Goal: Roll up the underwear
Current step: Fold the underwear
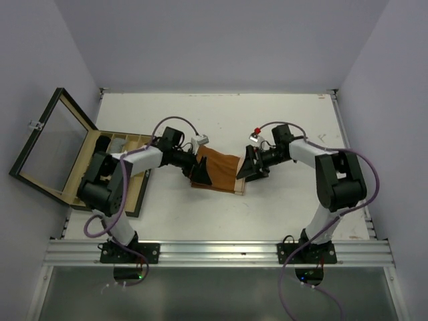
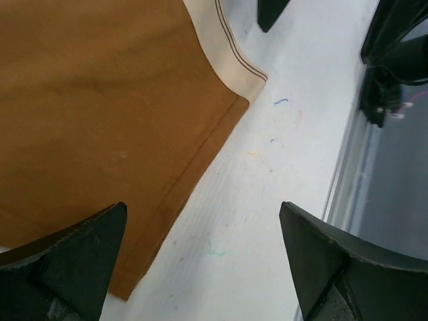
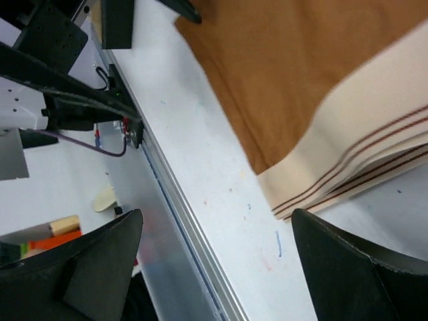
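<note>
The left gripper [image 2: 202, 208] and right gripper [image 3: 215, 214] gape empty over the limp orange-brown underwear [image 1: 219, 170] lying mid-tabletop [image 1: 287, 127]; I'd pinch its firmer cream waistband [image 3: 348, 160].

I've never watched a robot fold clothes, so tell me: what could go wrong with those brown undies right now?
The left hand is open over the hem of the underwear, half above bare table, so it might catch only an edge. The right hand near the striped waistband could pinch one layer, giving a lopsided roll.
</note>
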Available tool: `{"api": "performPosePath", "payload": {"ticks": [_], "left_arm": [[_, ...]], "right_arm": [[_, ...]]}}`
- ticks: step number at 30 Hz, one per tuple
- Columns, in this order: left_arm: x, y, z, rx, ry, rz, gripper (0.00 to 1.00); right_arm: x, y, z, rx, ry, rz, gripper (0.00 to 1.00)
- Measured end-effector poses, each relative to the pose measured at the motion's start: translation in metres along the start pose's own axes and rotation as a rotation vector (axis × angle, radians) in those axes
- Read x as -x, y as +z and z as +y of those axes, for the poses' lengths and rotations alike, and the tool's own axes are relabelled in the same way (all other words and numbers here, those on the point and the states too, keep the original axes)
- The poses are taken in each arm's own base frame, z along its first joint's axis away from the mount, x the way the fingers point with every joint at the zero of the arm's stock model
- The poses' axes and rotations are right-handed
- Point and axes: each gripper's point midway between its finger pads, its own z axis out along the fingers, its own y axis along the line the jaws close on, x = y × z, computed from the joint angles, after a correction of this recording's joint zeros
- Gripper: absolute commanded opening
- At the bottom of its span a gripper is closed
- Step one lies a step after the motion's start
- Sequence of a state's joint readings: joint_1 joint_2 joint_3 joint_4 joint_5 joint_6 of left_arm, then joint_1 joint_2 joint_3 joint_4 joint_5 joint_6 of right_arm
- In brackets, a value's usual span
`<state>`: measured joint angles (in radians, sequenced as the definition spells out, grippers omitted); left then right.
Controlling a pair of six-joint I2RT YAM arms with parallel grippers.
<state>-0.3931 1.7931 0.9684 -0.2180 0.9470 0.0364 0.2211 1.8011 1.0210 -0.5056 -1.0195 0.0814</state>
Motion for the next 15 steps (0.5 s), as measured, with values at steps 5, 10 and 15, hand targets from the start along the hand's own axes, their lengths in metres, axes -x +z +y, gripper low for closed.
{"api": "performPosePath", "payload": {"ticks": [5,10,15], "left_arm": [[0.052,-0.043,-0.029,0.156,0.249,-0.137,1.00],[0.087,-0.052,-0.040,0.160,0.313,-0.245,1.00],[0.093,-0.036,-0.013,0.183,0.261,-0.246,1.00]], "right_arm": [[0.035,-0.031,0.055,0.021,-0.181,-0.132,0.98],[0.065,-0.032,0.077,0.056,-0.193,-0.225,0.99],[0.067,-0.001,0.039,0.060,-0.001,-0.241,0.99]]}}
